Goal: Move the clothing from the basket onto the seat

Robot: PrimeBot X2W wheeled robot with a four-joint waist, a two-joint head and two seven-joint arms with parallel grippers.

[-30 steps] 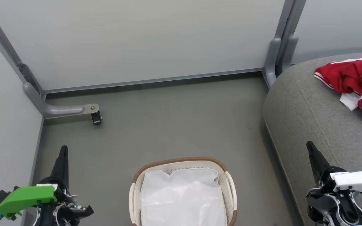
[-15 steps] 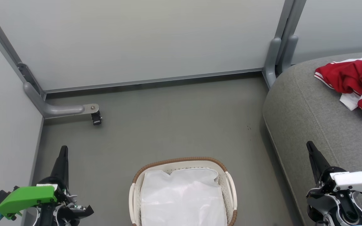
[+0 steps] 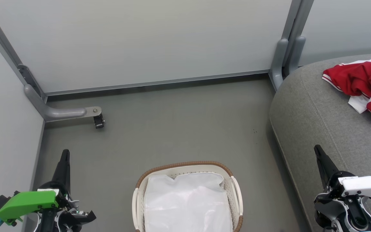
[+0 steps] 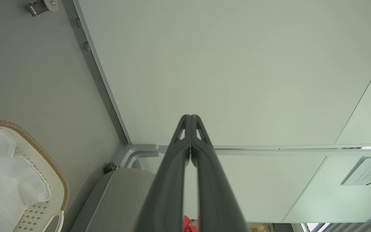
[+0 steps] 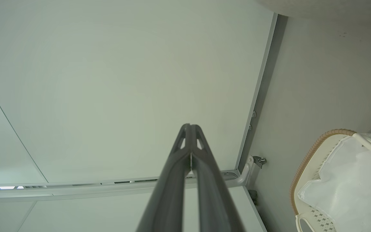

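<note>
Lower left of the head view: the left gripper (image 3: 64, 158) pointed up the frame, with its green wrist housing (image 3: 24, 203) beneath it at the bottom edge. In the left wrist view, we saw it (image 4: 190, 120) pressed together at the tips, a thin slit lower down, holding nothing. Lower right: the right gripper (image 3: 319, 153) leaned slightly up-left above its white wrist housing (image 3: 364, 185). It was likewise closed and empty in its own view (image 5: 190, 129).

Bottom centre, between the two arms: one basket (image 3: 185, 165) on the floor (image 3: 179, 125), with one white liner (image 3: 187, 203) inside and no red in it.

Right edge: one grey seat (image 3: 314, 112). The clothing (image 3: 362, 80) lay on it at upper right as a red-and-white heap, cut by the frame edge; we could not count the garments.

Mid-left, we saw one caster (image 3: 99, 121) under a grey foot. Behind it stood pale wall panels (image 3: 140, 42).

Writing: one wall label (image 4: 364, 170), lower right of the left wrist view, too small to read.
</note>
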